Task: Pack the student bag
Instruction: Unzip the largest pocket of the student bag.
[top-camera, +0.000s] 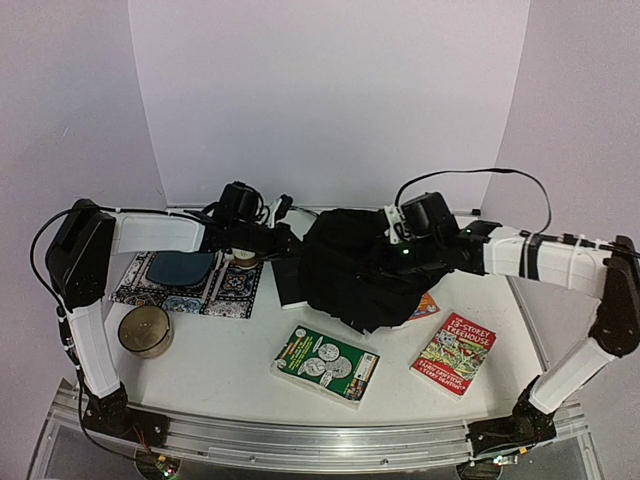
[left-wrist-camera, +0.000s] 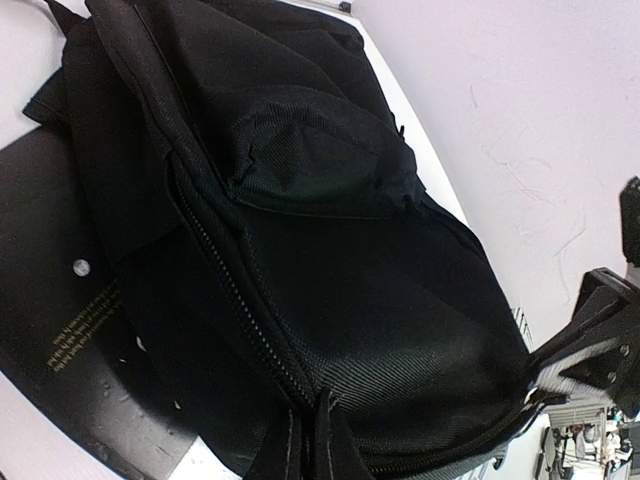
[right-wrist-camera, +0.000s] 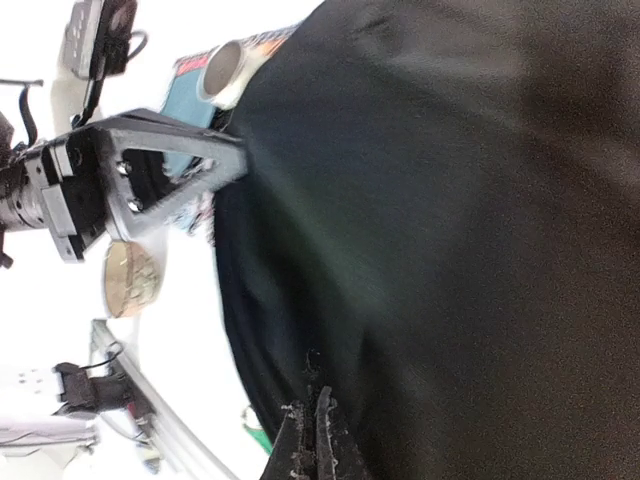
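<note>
The student bag (top-camera: 355, 268) is a large soft black backpack, bunched up at the table's middle between both arms. It fills the left wrist view (left-wrist-camera: 330, 250) and the right wrist view (right-wrist-camera: 450, 230). My left gripper (top-camera: 288, 240) is at the bag's left side. Its fingers are pressed together (left-wrist-camera: 312, 440) on the fabric at the end of a zipper (left-wrist-camera: 230, 290). My right gripper (top-camera: 392, 260) is at the bag's upper right. Its fingers are together (right-wrist-camera: 310, 440) against the bag's cloth.
A flat black notebook (top-camera: 290, 288) lies partly under the bag's left edge. Near the front lie a green book (top-camera: 325, 365) and a red book (top-camera: 453, 352). An orange book (top-camera: 427, 305) peeks from under the bag. At left are a patterned mat (top-camera: 190, 282), a white cup (top-camera: 243, 257) and a round tin (top-camera: 145, 330).
</note>
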